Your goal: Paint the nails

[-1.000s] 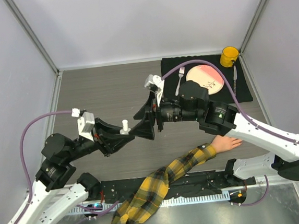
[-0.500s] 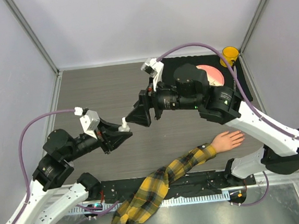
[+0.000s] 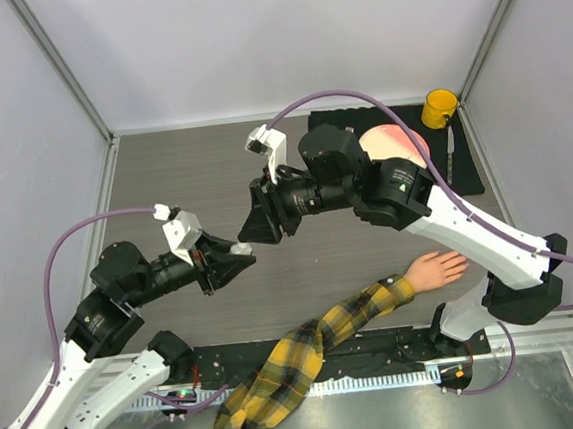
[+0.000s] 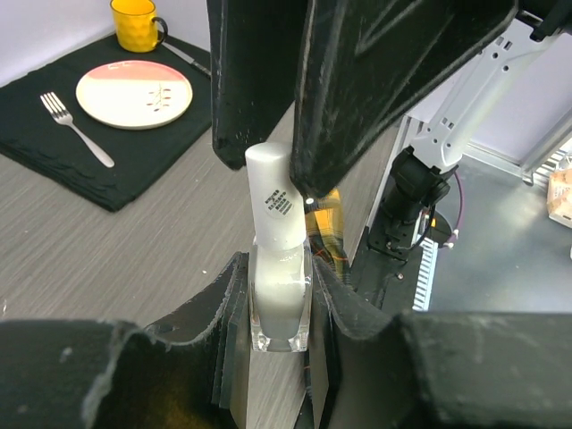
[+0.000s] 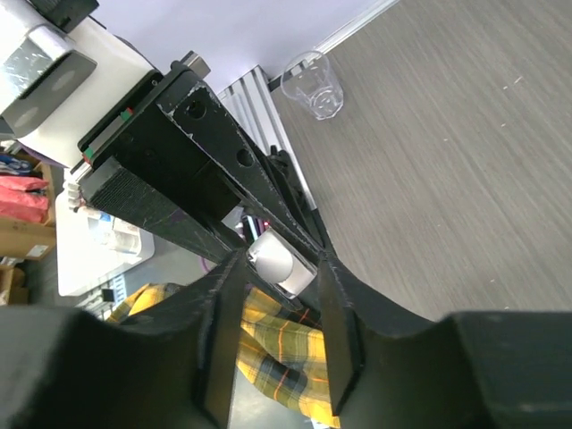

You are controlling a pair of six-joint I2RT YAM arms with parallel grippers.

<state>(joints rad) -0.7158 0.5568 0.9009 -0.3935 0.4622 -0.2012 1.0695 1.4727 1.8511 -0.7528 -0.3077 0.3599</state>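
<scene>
**A:** Entry one, progress on the nails (image 3: 458, 262)?

**B:** Nothing is showing as painted. The mannequin hand (image 3: 435, 270) is lying flat on the desk (image 3: 183, 173), with its plaid sleeve (image 3: 308, 348) trailing away toward the near edge. The nails are sitting at its fingertips, too small to read for colour. By my reckoning the work is only at the opening stage. The white cap (image 4: 273, 192) is sitting on the nail polish bottle (image 4: 280, 308), so uncapping, carrying the brush across and every coat are all remaining.

**A:** Entry two, the left fingers (image 4: 223, 299)?

**B:** They are clamping the glass body of the bottle, one on each side, cap pointing away from the wrist. They are holding it well to the left of the mannequin hand.

**A:** Entry three, the right fingers (image 5: 219, 340)?

**B:** They are parted about as wide as the cap and straddling it, one on either flank. I cannot tell whether they are pressing on it or merely bracketing it. They are carrying nothing else.

**A:** Entry four, sundries?

**B:** A black place mat (image 3: 473, 168) is lying beyond the mannequin hand, carrying a plate (image 3: 411, 148) and a yellow mug (image 3: 439, 108).
</scene>
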